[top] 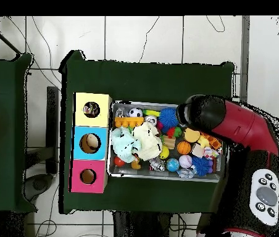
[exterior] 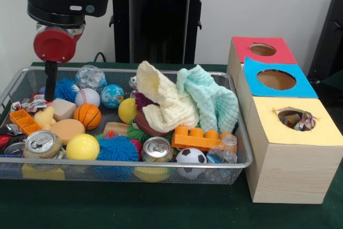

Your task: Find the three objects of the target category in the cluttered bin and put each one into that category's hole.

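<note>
The gripper [exterior: 50, 96] tips hang above the clutter in the bin [exterior: 239, 132].

We are seeing a table [exterior: 161, 207] lying under dark green cloth, carrying a wire mesh bin [exterior: 236, 159]. Just beside that bin, three boxes are standing in a row: yellow-topped [exterior: 289, 154], blue-topped [exterior: 300, 87], red-topped [exterior: 281, 54].

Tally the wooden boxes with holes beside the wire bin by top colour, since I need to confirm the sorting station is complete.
red-topped wooden box: 1
blue-topped wooden box: 1
yellow-topped wooden box: 1
Total: 3
</note>
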Robot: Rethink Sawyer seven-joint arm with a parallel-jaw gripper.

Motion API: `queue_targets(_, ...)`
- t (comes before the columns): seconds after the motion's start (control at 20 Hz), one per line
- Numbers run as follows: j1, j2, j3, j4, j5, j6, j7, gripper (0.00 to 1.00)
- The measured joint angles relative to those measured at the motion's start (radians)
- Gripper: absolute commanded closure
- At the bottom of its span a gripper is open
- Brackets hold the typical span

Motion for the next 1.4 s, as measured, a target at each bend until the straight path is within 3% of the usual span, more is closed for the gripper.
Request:
queue_targets(1.05, -0.063, 0.042, 0.011, 0.006, 0.000, -0.112, 0.000, 0.00)
queue_targets(1.4, -0.067, 0.037, 0.014, 0.042, 0.000, -0.122, 0.000, 0.00)
